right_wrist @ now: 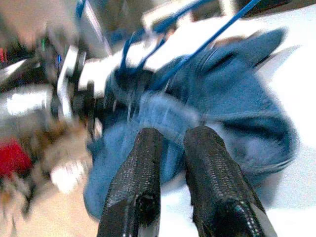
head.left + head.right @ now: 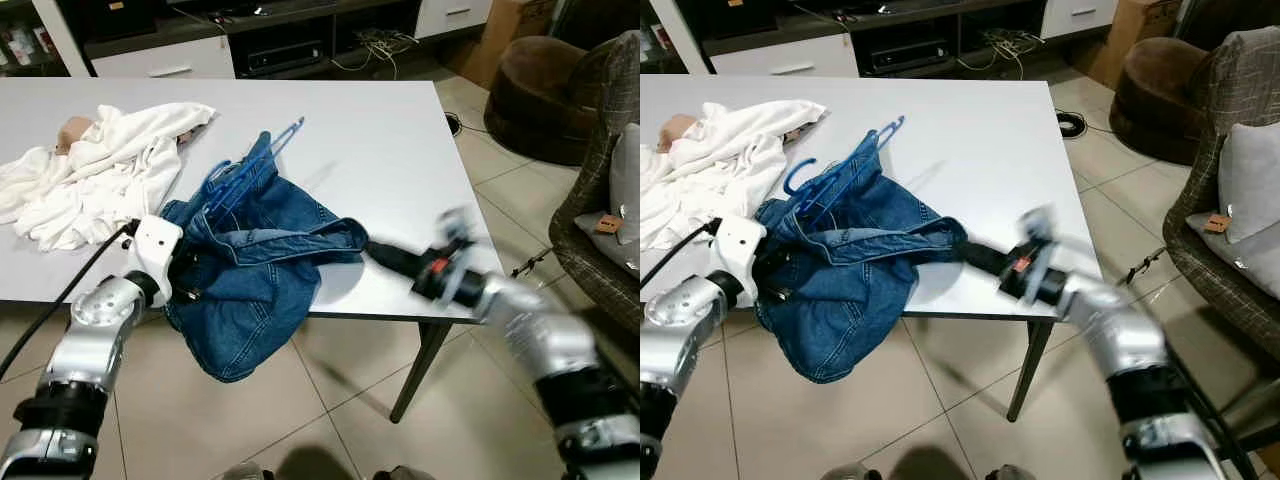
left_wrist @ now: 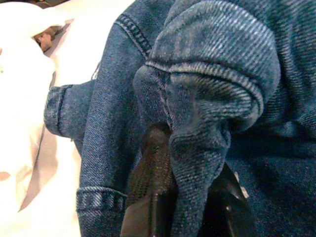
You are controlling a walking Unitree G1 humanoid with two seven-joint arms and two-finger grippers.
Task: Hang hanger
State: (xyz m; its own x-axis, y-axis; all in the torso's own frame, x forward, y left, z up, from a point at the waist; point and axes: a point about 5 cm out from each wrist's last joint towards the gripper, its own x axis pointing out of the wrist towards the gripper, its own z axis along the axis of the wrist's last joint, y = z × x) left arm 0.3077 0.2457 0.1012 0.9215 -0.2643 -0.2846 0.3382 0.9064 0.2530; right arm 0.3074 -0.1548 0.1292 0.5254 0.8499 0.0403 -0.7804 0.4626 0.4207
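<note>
Looks like you're mid-grab imo: left claw (image 2: 185, 275) clamped on the denim jacket (image 2: 250, 270) w/ blue hanger (image 2: 240, 165) at the surface (image 2: 400, 160) edge, right claw (image 1: 170, 143) nearly together, empty, so next get the hanger hook free b4 lifting.

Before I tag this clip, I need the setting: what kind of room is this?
Probably a home living room: a media cabinet with electronics and cables, a woven armchair with cushion, and a brown pouf on tile.

White table (image 2: 380, 150) standing on beige tiled floor (image 2: 330, 400). White cloth heap (image 2: 90, 170) lying on table's far left part. Brown pouffe (image 2: 530, 95) sitting beyond table's far right corner. Wicker armchair (image 2: 600, 200) with grey cushion (image 2: 625, 195) standing at right. Low media unit (image 2: 250, 45) with cables (image 2: 375, 45) running behind table.
</note>
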